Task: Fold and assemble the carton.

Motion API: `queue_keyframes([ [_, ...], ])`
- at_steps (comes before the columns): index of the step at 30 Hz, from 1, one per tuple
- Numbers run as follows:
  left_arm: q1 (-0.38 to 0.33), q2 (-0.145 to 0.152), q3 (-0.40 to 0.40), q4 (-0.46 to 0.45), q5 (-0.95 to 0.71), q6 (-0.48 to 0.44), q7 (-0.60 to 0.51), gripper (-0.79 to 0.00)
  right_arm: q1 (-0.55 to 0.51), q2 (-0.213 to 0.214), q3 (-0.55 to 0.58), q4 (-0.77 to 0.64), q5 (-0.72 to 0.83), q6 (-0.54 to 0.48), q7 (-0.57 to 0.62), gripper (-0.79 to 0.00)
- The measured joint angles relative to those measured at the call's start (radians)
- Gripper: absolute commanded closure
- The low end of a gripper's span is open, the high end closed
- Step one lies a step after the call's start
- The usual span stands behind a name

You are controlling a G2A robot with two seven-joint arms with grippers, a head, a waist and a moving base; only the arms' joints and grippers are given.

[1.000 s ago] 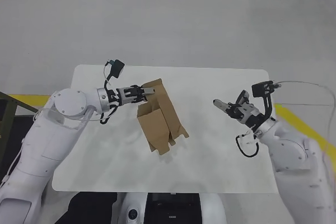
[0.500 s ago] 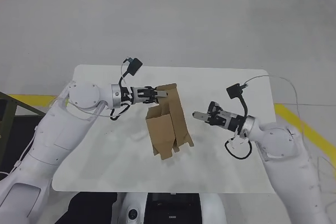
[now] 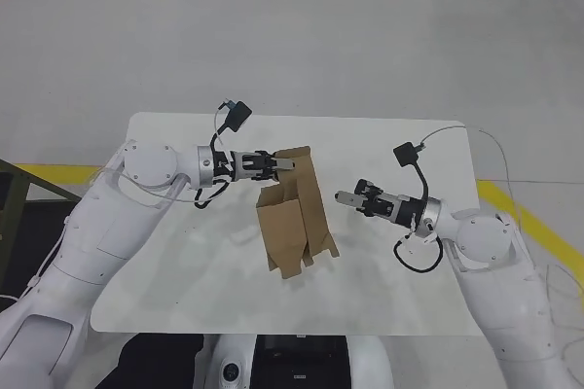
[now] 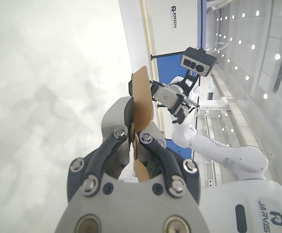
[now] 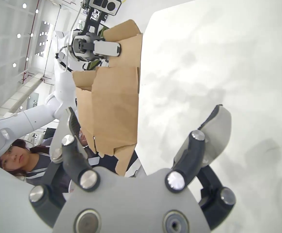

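The brown carton [image 3: 294, 216] stands half-opened at mid-table [image 3: 399, 292], well in from every edge. The left gripper [image 3: 288, 165] pinches its far flap (fingers pressed onto the cardboard). The right gripper [image 3: 341, 196] hangs beside the carton's right side, fingers spread, not touching it.

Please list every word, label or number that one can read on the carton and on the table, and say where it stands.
Brown cardboard carton: no text; all the faces that show are plain.
White table: no word, label or number on its bare top.
There is nothing to quote on either of them.
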Motion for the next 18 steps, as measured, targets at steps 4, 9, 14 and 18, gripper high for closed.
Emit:
queue_keyframes([
  [4, 0.012, 0.000, -0.002, -0.003, 0.002, -0.001, 0.015, 0.000, -0.006, -0.001, -0.009, 0.011, 0.033, -0.001, 0.000, -0.785],
  [9, 0.003, -0.006, 0.007, 0.015, -0.007, -0.023, -0.019, 0.000, 0.044, -0.005, -0.045, 0.117, 0.210, -0.052, 0.120, -0.785],
  [14, -0.047, -0.025, 0.054, 0.067, -0.028, -0.098, -0.083, 0.000, 0.112, -0.012, -0.100, 0.228, 0.313, -0.102, 0.224, -0.785],
  [18, -0.091, -0.045, 0.089, 0.129, -0.084, -0.165, -0.140, 0.000, 0.140, -0.012, -0.113, 0.277, 0.359, -0.135, 0.264, -0.785],
])
